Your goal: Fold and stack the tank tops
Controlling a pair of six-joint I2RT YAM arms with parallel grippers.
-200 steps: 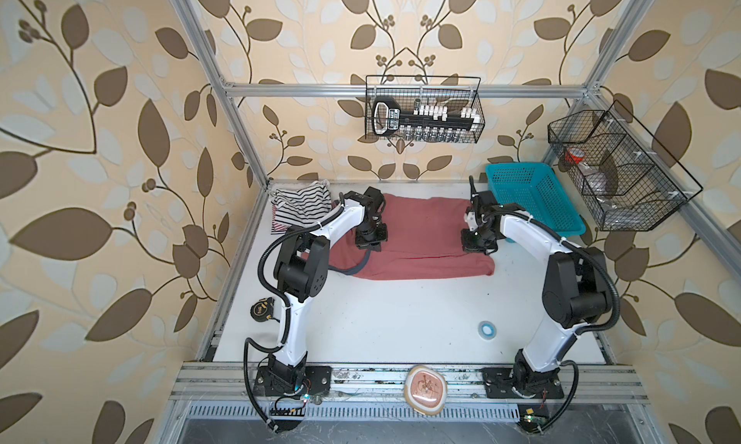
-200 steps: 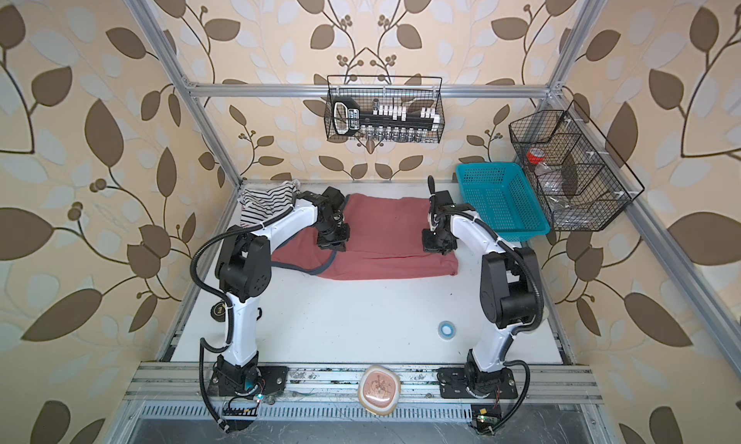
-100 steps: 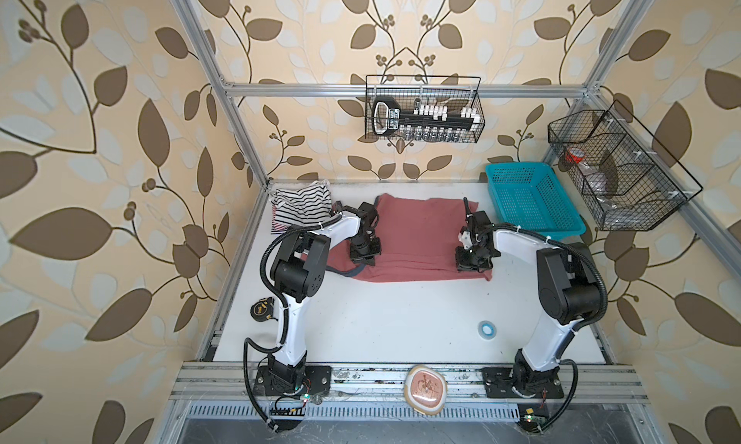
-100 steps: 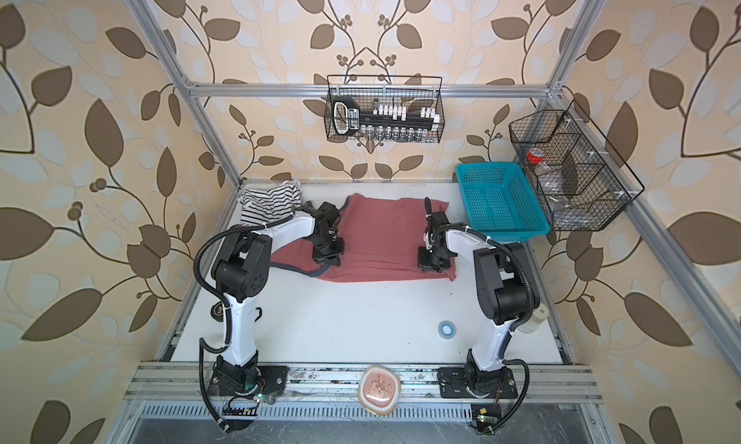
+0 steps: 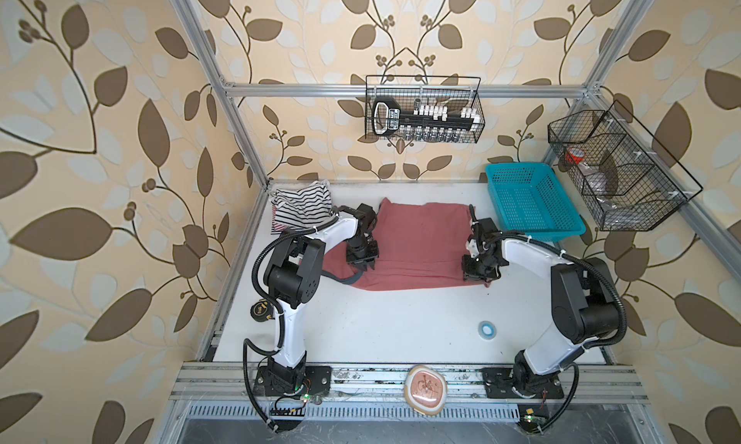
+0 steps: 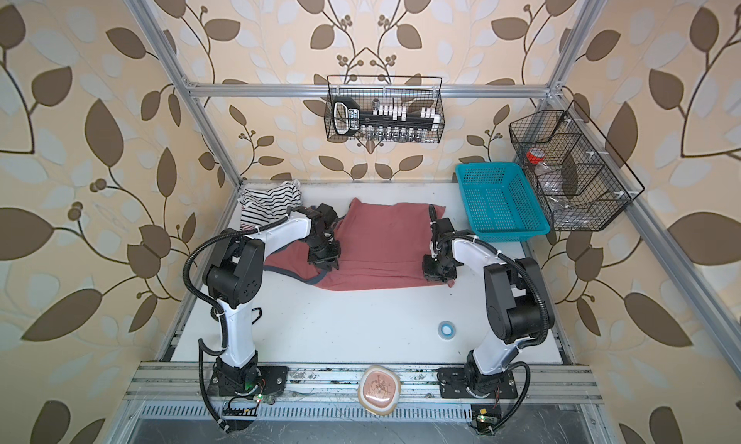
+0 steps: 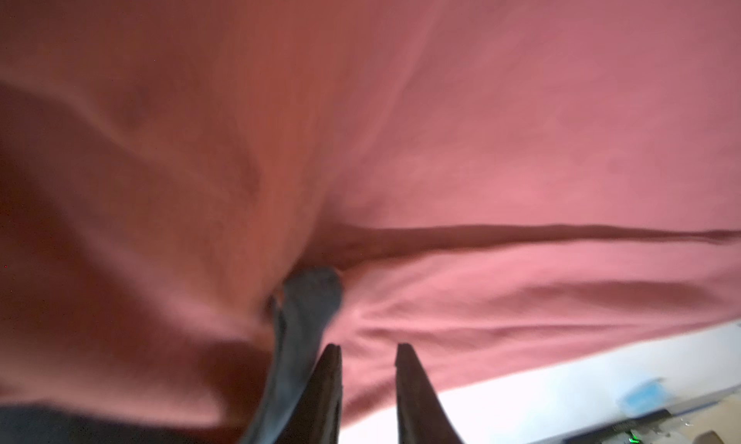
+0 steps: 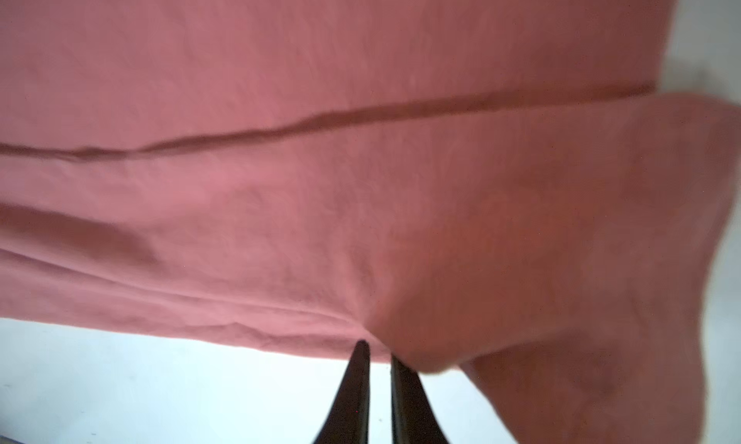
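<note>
The dusty red tank top (image 5: 417, 245) (image 6: 381, 241) lies folded across the back middle of the table, with its grey-blue trim (image 7: 308, 301) curling out at its left near corner. My left gripper (image 5: 363, 266) (image 7: 368, 348) stands open over that corner with nothing between its fingers. At the top's right near corner my right gripper (image 5: 477, 277) (image 8: 379, 352) is open only a crack, and a loose flap of the red cloth (image 8: 521, 301) lies beside it. The black-and-white striped top (image 5: 304, 207) (image 6: 272, 201) is bunched in the back left corner, with a red-and-white striped edge (image 5: 276, 225) showing under it.
A teal basket (image 5: 529, 205) stands at the back right. A small blue tape roll (image 5: 488, 329) lies near the front right. Wire baskets (image 5: 423, 109) hang on the back and right walls. A black round object (image 5: 260, 311) sits beside the table's left edge.
Both grippers came toward the front with the red top's edge, laying a fold over it. Both were shut on the cloth and have now opened, letting it go.
</note>
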